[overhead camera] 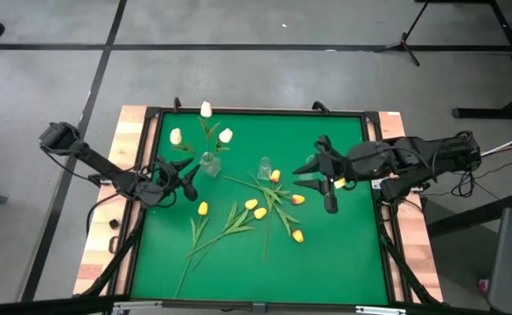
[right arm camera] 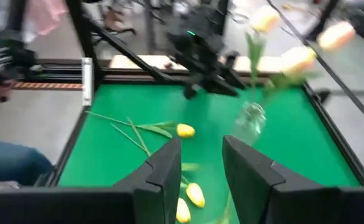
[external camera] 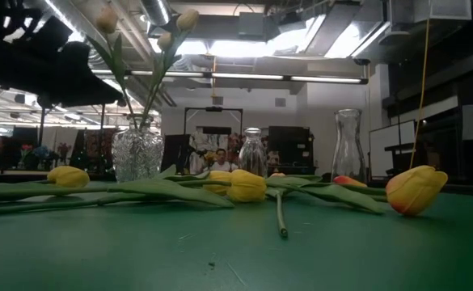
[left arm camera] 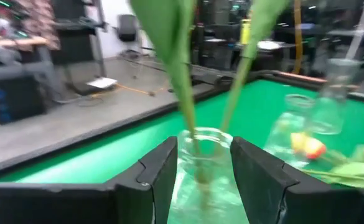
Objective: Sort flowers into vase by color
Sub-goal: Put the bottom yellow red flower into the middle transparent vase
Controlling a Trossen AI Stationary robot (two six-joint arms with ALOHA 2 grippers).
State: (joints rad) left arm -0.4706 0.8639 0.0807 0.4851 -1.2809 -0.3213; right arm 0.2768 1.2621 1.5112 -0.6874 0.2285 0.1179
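A cut-glass vase (overhead camera: 209,161) stands at the table's far left, with three white tulips (overhead camera: 206,109) standing by their stems in it. My left gripper (overhead camera: 188,181) is open and level just left of it. In the left wrist view its fingers (left arm camera: 160,168) frame the vase (left arm camera: 203,158) without touching it. Several yellow and orange-yellow tulips (overhead camera: 260,213) lie flat on the green mat in the middle. My right gripper (overhead camera: 319,184) hangs open high over the mat's right part. Nothing is between its fingers (right arm camera: 166,165).
A small clear bottle vase (external camera: 252,152) and a taller glass carafe (external camera: 348,145) stand empty toward the far middle. A dark raised frame (overhead camera: 256,112) rims the mat. The near right part of the mat (overhead camera: 326,271) is bare. A person sits far back in the room (external camera: 221,166).
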